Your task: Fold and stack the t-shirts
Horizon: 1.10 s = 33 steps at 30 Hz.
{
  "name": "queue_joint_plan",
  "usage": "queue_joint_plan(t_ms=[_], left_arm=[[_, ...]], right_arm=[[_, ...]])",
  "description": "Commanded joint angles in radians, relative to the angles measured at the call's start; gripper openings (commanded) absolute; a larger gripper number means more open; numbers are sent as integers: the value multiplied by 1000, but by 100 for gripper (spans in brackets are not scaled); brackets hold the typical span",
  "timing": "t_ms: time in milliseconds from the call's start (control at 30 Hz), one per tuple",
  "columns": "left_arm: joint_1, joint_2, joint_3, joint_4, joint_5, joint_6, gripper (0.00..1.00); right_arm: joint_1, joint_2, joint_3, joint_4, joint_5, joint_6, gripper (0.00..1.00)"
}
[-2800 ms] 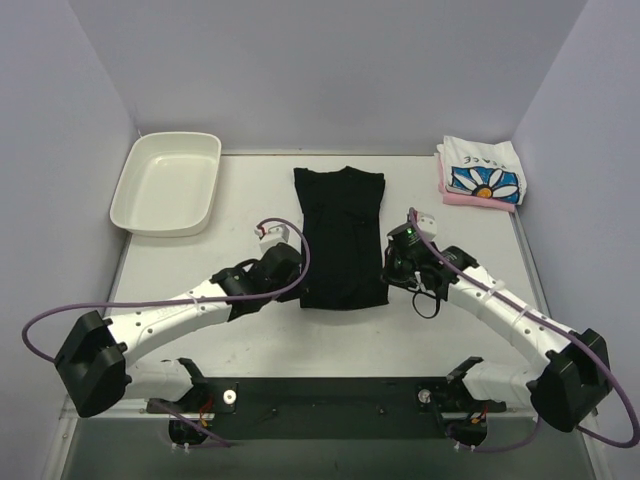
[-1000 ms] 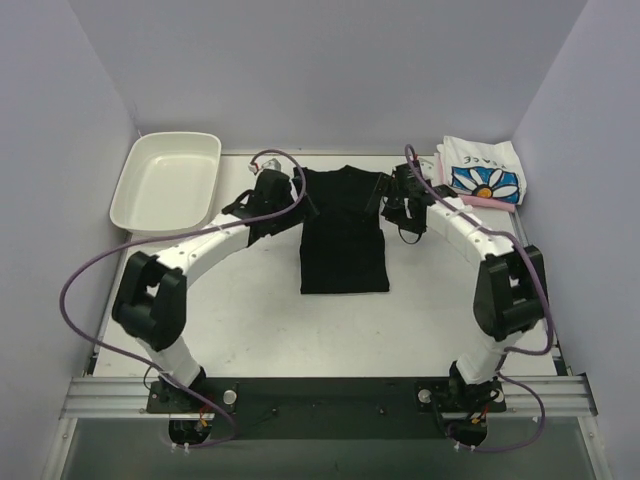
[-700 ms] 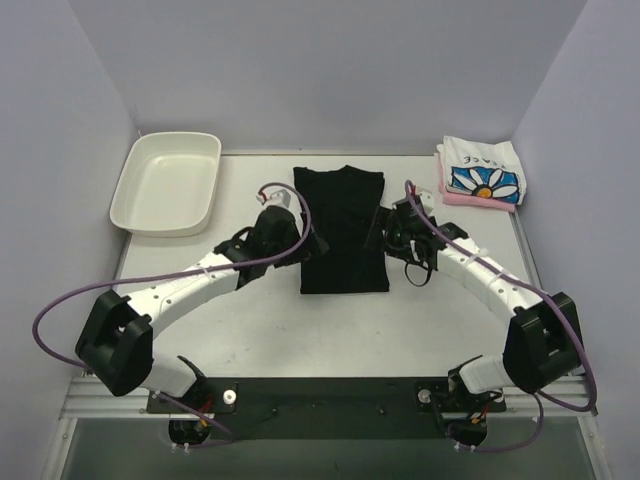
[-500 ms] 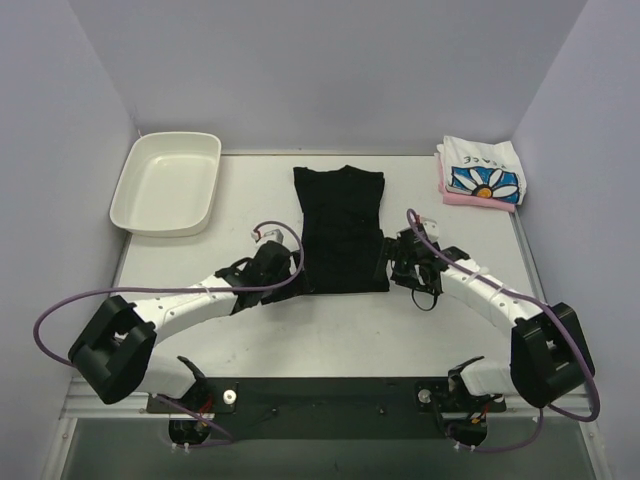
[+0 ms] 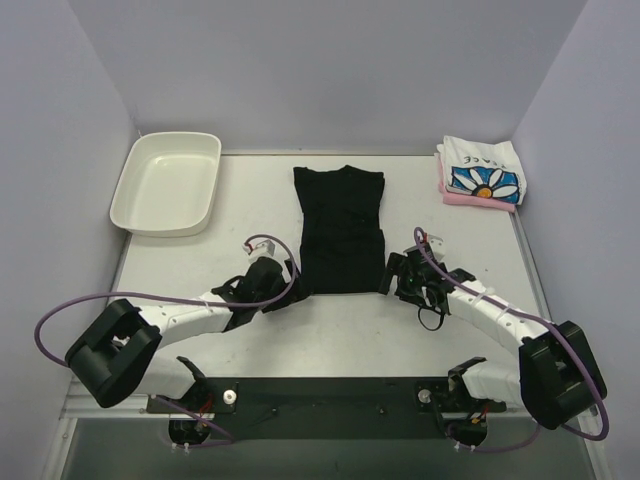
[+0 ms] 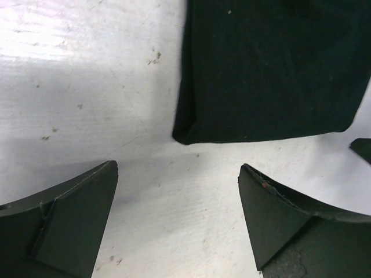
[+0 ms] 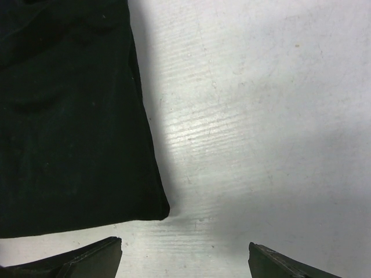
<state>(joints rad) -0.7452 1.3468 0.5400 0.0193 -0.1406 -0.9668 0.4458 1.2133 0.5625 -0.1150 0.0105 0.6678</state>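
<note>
Each wrist view cuts its fingers off at the bottom edge, showing only dark tips, and the left one catches both near corners of the black shirt (image 5: 340, 230), the right one just one. From above, the wrist bodies largely hide the jaws. The pink shirt (image 5: 478, 200) lies mostly hidden under the daisy shirt (image 5: 484, 178) at the table's (image 5: 250, 200) far right corner, with only an edge peeking out. The black shirt lies flat mid-table, folded into a long narrow strip with a straight near hem and smooth sides. The left gripper (image 6: 178, 174) is spread wide, just short of the hem's left corner and not touching it. The right gripper (image 7: 184, 246) is spread too, by the right corner; contact there is unclear.
</note>
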Motion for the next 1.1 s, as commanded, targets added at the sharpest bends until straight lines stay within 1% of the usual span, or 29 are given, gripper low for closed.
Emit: queue_joint_plan(t_ms=[0,233,367,400,467,567,600,700,733,800,833,967,1033,1067], left_arm=[[-5,34,-75,226,10,-36,95],[-3,121,-65,260,19,-52,95],[-3,175,-26,222,18,-55,95],[-3,181,-15,191,18,-56,95],[-2,190,0,174,10,-56,94],[-3,201,15,142,-4,-55,88],[-3,204,26,125,-5,-55,83],[-2,216,35,113,-8,-55,72],[-2,222,38,110,-8,-55,66],[0,229,43,107,-10,-58,62],[0,238,43,108,-10,-56,58],[3,261,48,119,-1,-59,50],[3,271,48,122,1,-62,48],[4,275,48,128,3,-62,45]], right_arm=[[-4,-31,-26,34,-4,19,91],[-4,-31,-36,32,-4,19,90],[-4,-35,-35,31,-4,19,90],[-4,-35,-32,28,-6,21,90],[-6,-35,-30,26,-4,19,90],[-5,-35,-27,23,-4,18,90],[-4,-35,-26,23,-4,16,90],[-6,-32,-27,23,-4,16,90],[-6,-32,-27,23,-4,18,90],[-9,-31,-30,24,-32,16,90],[-10,-31,-29,25,-35,15,90],[-15,-31,-36,28,-40,15,90],[-15,-34,-41,32,-40,15,90],[-16,-34,-45,32,-41,13,90]])
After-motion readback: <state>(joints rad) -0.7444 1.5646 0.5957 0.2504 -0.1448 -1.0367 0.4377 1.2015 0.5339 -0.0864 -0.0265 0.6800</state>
